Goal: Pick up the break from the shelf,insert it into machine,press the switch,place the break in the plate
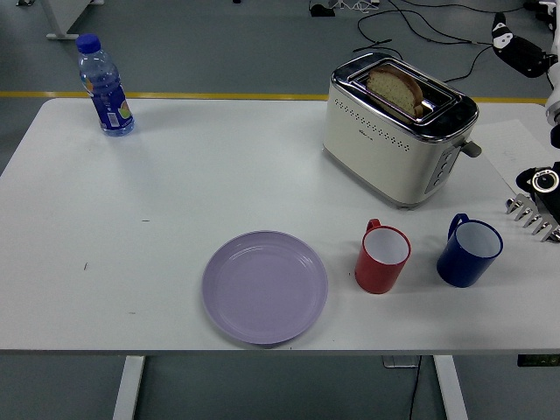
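A slice of bread [395, 88] stands in the slot of the cream and chrome toaster [394, 144] at the back right of the table, its top sticking out. The toaster's lever [471, 148] juts from its right end. A lilac plate [265, 286] lies near the front edge with nothing on it. My right hand [521, 52] shows only in part at the top right corner, well clear of the toaster, with a black finger stretched out and nothing in it. My left arm is out of view.
A red mug [383, 256] and a blue mug [469, 252] stand in front of the toaster. A water bottle [104, 85] is at the back left. Part of my right arm [538, 197] hangs over the table's right edge. Cables lie on the floor behind.
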You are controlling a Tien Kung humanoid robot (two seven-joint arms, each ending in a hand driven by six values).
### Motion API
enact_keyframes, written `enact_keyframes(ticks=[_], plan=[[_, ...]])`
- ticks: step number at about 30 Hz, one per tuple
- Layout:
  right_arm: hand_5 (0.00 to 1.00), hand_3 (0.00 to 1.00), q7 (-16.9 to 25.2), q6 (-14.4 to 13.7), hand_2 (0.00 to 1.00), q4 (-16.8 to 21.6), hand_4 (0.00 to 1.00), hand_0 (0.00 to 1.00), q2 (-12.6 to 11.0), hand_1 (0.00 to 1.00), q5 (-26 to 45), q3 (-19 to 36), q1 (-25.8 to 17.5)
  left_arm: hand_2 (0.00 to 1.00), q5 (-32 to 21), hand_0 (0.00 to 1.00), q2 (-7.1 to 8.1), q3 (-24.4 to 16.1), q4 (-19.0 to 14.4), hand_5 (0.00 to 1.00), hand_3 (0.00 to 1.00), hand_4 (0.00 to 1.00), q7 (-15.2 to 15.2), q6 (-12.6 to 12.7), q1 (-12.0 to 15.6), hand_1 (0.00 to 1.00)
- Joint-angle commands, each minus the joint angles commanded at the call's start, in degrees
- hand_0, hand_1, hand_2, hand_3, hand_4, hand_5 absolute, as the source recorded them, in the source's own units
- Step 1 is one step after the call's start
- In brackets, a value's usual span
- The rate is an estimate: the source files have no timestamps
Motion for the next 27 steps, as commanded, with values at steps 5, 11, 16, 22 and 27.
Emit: enact_keyframes(ticks=[5,11,16,22,27], plan=[[0.023,0.779,-1.49,2.44,0.449,2.57,0.372,0.31,-3.25,0.332,0.49,1.1,-5.57,0.595,0.78,0.651,-0.12,-0.57,0.0,0.965,0.603,0.313,0.08,-0.1,0.39,0.568],[0.048,0.786,-1.49,8.43,0.407,2.86,0.387,0.202,-5.13,0.28,1.42,0.84,-9.98,0.595,1.49,0.651,-0.25,-1.09,0.0,0.967,0.603,0.312,0.11,-0.19,0.73,0.568],[0.242,0.794,-1.64,11.78,0.313,2.78,0.525,0.124,-5.67,0.185,0.15,0.89,-11.48,0.598,1.51,0.65,-0.3,-1.13,0.0,0.969,0.603,0.311,0.03,-0.21,0.95,0.568],[0.284,0.784,-3.19,15.65,0.288,2.45,0.56,0.105,-5.69,0.156,-2.77,0.9,-12.44,0.6,1.3,0.65,-0.3,-0.91,0.0,0.971,0.603,0.31,-0.06,-0.25,0.94,0.568],[0.292,0.762,-3.95,17.85,0.281,2.12,0.566,0.101,-5.68,0.156,-3.14,-0.2,-12.83,0.599,0.72,0.65,-0.28,-0.49,0.0,0.971,0.603,0.309,-0.12,-0.22,0.71,0.569]])
